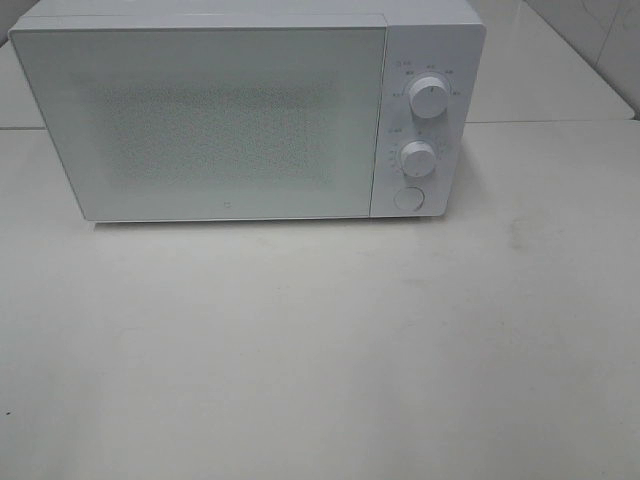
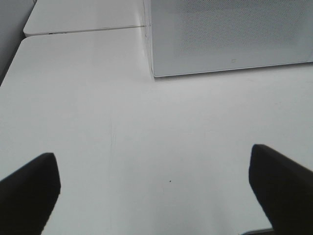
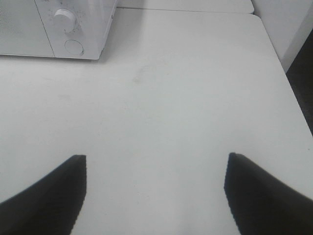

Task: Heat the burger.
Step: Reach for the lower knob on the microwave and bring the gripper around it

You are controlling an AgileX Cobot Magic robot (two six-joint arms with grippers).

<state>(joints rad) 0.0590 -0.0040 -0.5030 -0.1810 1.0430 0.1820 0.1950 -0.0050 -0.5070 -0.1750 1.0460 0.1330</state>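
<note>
Across the whole foreground of the high view spreads a white table (image 1: 320, 360), its surface plain apart from a faint greyish smudge in front of the right end of the oven. Behind it a second tabletop (image 1: 560, 90) butts up along a thin seam. At the back of the near table, left of centre, stands a white microwave (image 1: 240, 15), front towards the camera. Its door (image 1: 200, 120) is closed, and the wide panel is frosted with a fine dotted mesh that lets nothing inside be made out. To the right of the door runs the narrow control panel (image 1: 445, 195), carrying an upper knob (image 1: 429, 97), a lower knob (image 1: 417, 157) under it and a round button (image 1: 408, 198) at the bottom. Neither arm appears in the high view. The left gripper (image 2: 151, 152) shows in its wrist view over bare table near the microwave's door-side front corner, its two dark fingers (image 2: 29, 191) spread wide with nothing between them. The right gripper (image 3: 155, 156) shows in its own wrist view over bare table on the knob side of the oven, its fingers (image 3: 54, 191) also well apart and empty. Where the burger is cannot be told; none of the three views shows it. A tiny dark speck (image 2: 170, 181) lies on the table between the left gripper's fingers.
</note>
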